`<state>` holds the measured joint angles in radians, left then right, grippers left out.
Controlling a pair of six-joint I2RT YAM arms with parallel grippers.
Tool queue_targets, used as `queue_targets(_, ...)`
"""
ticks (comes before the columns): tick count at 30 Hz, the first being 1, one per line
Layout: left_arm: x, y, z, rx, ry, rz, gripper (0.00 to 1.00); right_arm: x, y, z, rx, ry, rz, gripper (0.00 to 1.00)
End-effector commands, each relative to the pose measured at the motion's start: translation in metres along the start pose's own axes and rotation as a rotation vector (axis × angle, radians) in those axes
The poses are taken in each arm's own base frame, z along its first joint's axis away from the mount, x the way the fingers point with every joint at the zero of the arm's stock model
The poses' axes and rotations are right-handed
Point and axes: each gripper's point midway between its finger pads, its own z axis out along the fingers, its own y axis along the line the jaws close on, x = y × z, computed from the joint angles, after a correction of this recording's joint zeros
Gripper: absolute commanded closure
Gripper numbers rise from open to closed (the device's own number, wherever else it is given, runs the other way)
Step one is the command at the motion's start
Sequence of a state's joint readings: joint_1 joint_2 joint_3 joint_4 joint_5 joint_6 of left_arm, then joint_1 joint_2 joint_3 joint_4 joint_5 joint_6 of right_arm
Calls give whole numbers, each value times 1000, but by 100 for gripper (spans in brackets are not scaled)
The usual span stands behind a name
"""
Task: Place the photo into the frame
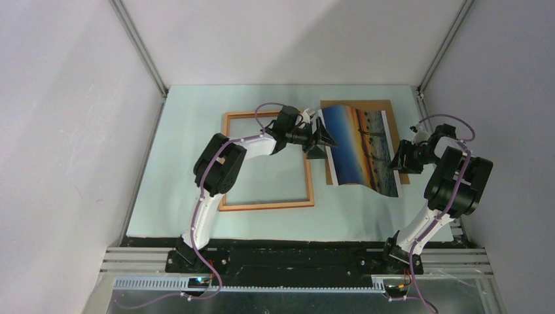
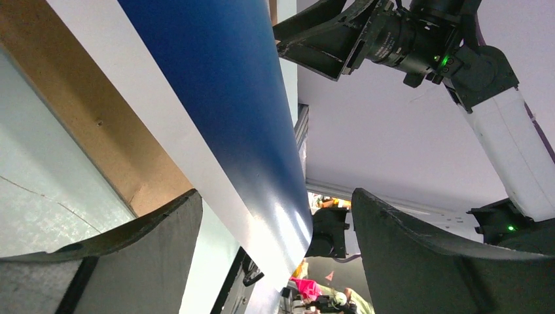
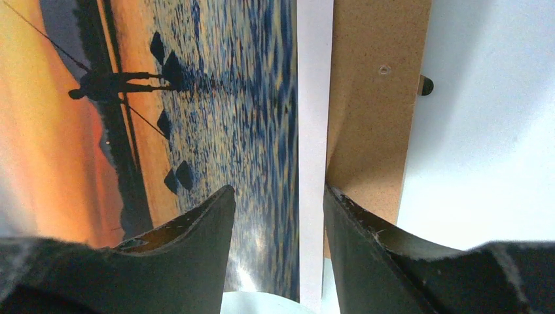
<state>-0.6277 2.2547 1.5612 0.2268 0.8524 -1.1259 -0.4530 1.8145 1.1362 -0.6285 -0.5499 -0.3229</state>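
Note:
The photo (image 1: pixel 360 147), a sunset print with a white border, lies bowed over a brown backing board (image 1: pixel 370 104), right of the orange-brown wooden frame (image 1: pixel 267 205), which lies flat on the table. My left gripper (image 1: pixel 327 144) is at the photo's left edge, open wide. In the left wrist view that gripper (image 2: pixel 275 193) has the photo's raised blue edge (image 2: pixel 222 98) passing between its fingers without touching either. My right gripper (image 1: pixel 394 162) stands open over the photo's right edge. In its wrist view the right gripper (image 3: pixel 278 190) straddles the white border of the photo (image 3: pixel 216 98).
The backing board (image 3: pixel 373 98) shows a small clip at its right side and sticks out beyond the photo at the top and right. The pale table (image 1: pixel 190 131) is walled by white panels on three sides. The right arm's forearm (image 2: pixel 510 144) reaches across the left wrist view.

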Motion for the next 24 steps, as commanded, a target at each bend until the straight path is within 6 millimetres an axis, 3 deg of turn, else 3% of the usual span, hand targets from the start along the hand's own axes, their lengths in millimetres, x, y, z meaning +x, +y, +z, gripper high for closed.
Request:
queue_targets(1,1,-53,-15,108,-8,84,13,21,7,6,-30,75,41,43)
queue_targets(13,3,-61,-17,156,-16,75,11,20,8,5,-30,73,38,43)
queue_targets(24,-3,-56,-13,151,-26,71,8,16,12,1,-9,66,10,44)
